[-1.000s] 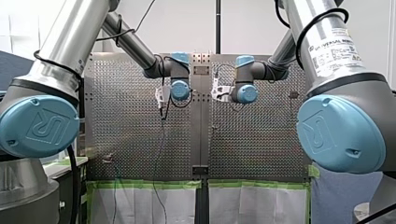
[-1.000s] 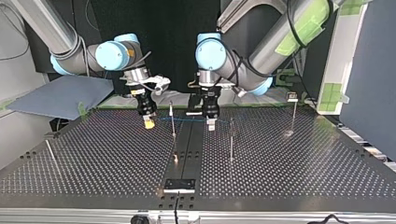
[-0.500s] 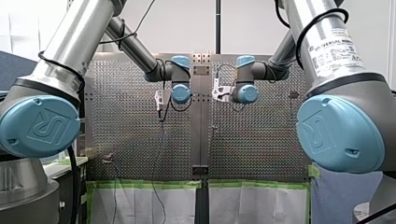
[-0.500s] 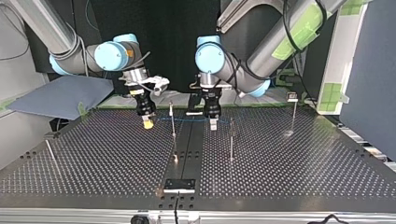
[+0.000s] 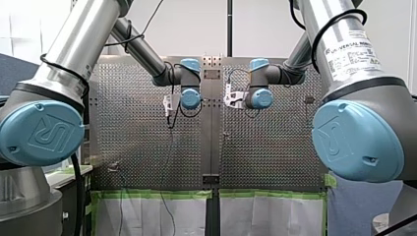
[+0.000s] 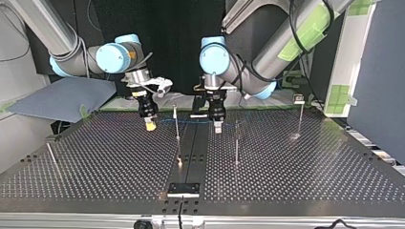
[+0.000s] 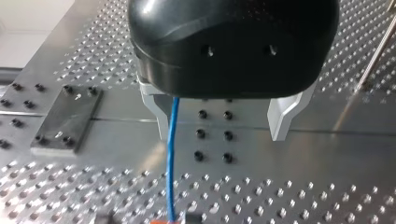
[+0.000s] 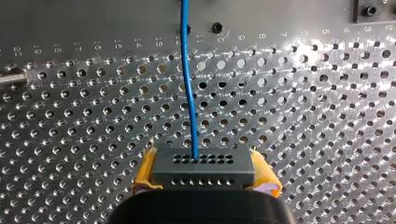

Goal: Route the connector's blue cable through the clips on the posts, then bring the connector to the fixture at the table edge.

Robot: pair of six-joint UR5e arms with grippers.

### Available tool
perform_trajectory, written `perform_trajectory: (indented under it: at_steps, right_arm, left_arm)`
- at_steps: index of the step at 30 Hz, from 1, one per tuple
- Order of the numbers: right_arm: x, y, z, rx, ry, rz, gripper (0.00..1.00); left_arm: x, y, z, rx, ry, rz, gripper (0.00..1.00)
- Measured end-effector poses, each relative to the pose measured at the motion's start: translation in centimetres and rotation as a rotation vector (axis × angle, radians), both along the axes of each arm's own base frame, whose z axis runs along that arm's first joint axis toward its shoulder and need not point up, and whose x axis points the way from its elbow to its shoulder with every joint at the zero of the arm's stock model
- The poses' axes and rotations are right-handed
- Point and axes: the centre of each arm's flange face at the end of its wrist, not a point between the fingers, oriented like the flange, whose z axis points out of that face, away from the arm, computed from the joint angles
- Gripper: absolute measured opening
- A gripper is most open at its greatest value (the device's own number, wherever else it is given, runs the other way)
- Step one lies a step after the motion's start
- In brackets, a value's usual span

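Right hand [image 8: 204, 175] clamps connector [image 8: 204, 164]; left hand [image 7: 223, 122] gapes.

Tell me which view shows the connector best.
Right wrist view: the connector sits close up, clamped between yellow pads, blue cable leaving its hole row. Top view shows only the pads' yellow; left wrist view catches a blurred sliver at the cable's far end; front view hides it.

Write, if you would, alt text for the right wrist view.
My right gripper holds a dark grey connector between its yellow pads. A blue cable runs from the connector's middle straight ahead over the perforated table.
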Motion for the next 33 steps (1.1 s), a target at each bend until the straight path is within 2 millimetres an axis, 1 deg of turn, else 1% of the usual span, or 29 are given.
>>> perform_trajectory:
  at_steps: [12,17,27,33]
  right_arm:
    - [0.13,0.12,-0.07,0.001,0.002,0.002,0.00]
    - [0.14,0.11,-0.06,0.000,0.002,0.002,0.00]
    - [0.15,0.10,-0.04,-0.002,0.001,0.002,0.00]
    - [0.14,0.10,-0.05,-0.001,0.001,0.001,0.00]
  left_arm:
    - [0.02,0.53,0.27,0.006,-0.020,0.085,0.99]
    - [0.01,0.45,0.34,0.014,-0.024,0.088,0.99]
    - [-0.02,-0.33,0.66,0.004,-0.052,0.056,0.99]
    - [-0.05,-0.40,0.70,0.014,-0.055,0.059,0.99]
